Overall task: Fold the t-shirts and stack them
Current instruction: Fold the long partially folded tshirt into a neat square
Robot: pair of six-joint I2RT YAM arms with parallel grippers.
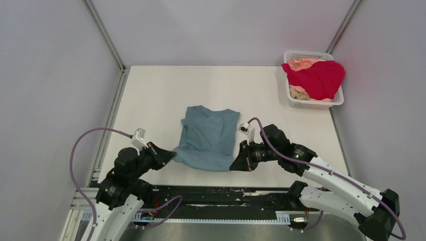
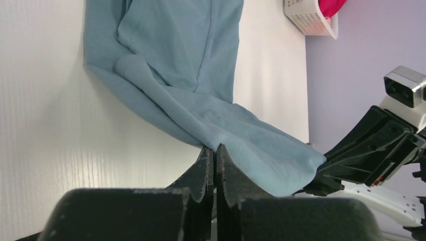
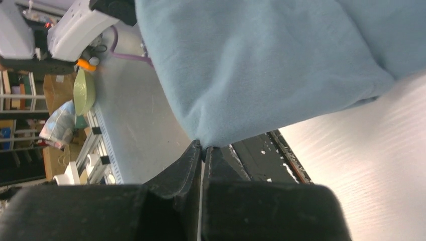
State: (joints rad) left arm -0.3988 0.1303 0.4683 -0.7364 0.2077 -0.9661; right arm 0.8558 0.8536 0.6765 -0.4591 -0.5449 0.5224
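Note:
A dusty teal t-shirt (image 1: 208,138) lies on the white table near the front edge, its near hem lifted between both arms. My left gripper (image 1: 173,154) is shut on the hem's left corner; the left wrist view shows cloth (image 2: 201,75) pinched at the tips of the left gripper (image 2: 215,148). At the hem's right corner my right gripper (image 1: 234,166) is shut too, and in the right wrist view the teal cloth (image 3: 261,60) hangs from the closed right gripper (image 3: 203,146). A crimson t-shirt (image 1: 319,78) and a pale peach one (image 1: 301,64) sit in the basket.
The white lattice basket (image 1: 312,103) stands at the table's back right corner. Grey walls enclose the table (image 1: 166,95) on three sides. A black rail (image 1: 211,193) runs along the near edge between the arm bases.

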